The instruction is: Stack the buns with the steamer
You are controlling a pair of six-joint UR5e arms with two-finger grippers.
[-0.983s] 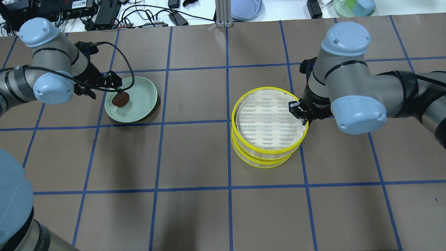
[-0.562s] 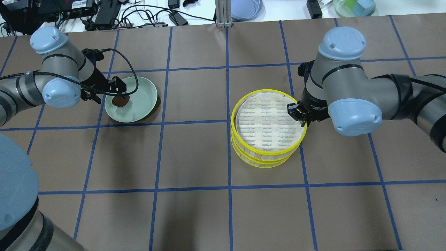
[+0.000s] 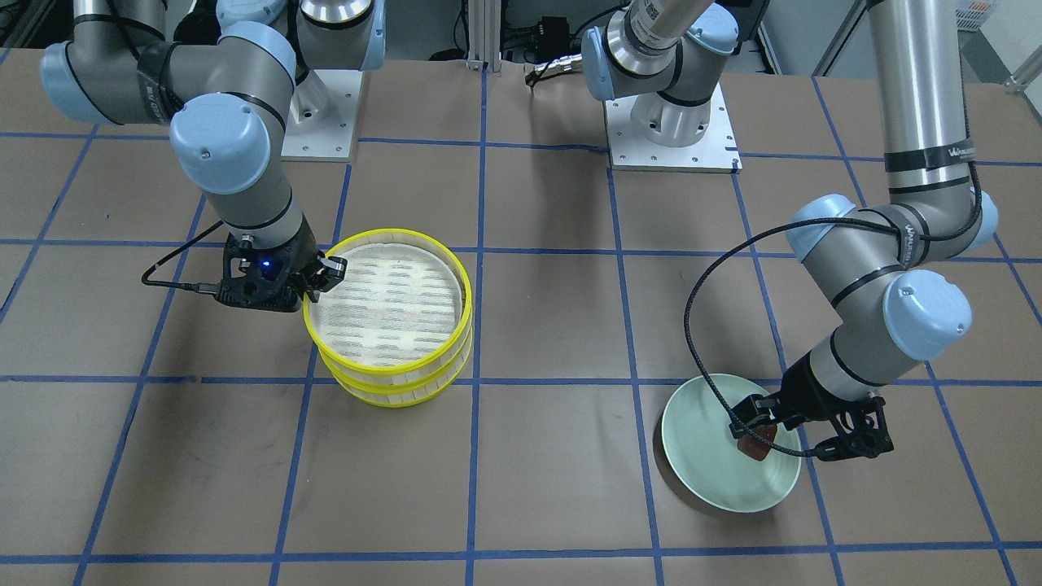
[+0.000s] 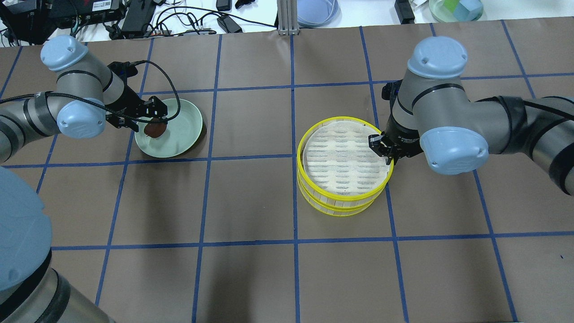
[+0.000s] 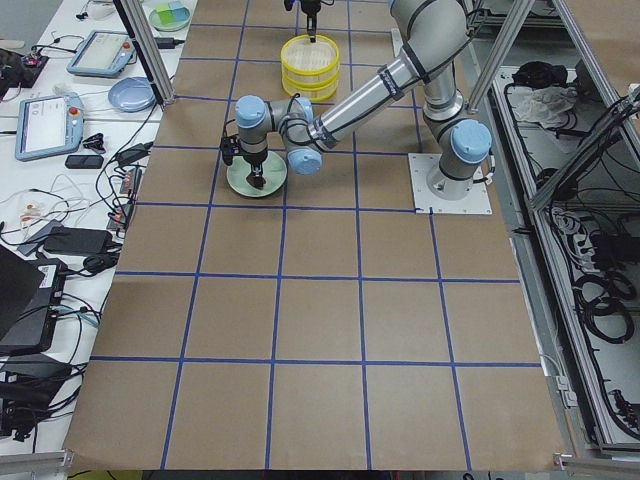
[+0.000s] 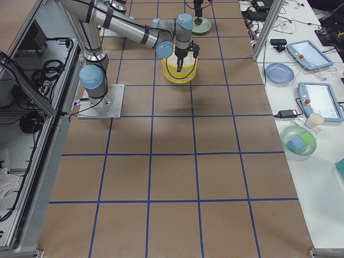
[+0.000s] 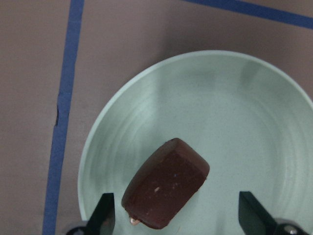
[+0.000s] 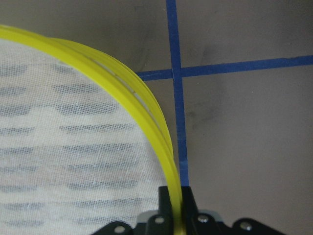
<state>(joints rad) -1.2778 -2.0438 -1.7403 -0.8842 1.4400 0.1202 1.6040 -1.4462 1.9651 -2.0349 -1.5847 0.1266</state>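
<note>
A dark reddish-brown bun (image 4: pixel 155 129) lies on the pale green plate (image 4: pixel 184 120) at the left. My left gripper (image 4: pixel 154 119) is open over it. In the left wrist view the bun (image 7: pixel 166 191) sits between the fingertips (image 7: pixel 104 216), closer to the left one. The cream-white bun is out of view. Two yellow-rimmed steamer trays stand stacked right of centre, the top tray (image 4: pixel 345 157) slightly offset over the lower one (image 4: pixel 341 208). My right gripper (image 4: pixel 384 151) is shut on the top tray's right rim (image 8: pixel 146 115).
The far table edge holds cables, a blue plate (image 4: pixel 316 11) and a green bowl with blocks (image 4: pixel 455 9). The arm bases (image 3: pixel 672 122) stand on the robot's side. Blue tape lines grid the brown table.
My left gripper has moved a little right, further over the plate and the brown bun. My right gripper and the top steamer tray have shifted slightly, settling closer onto the lower tray.
</note>
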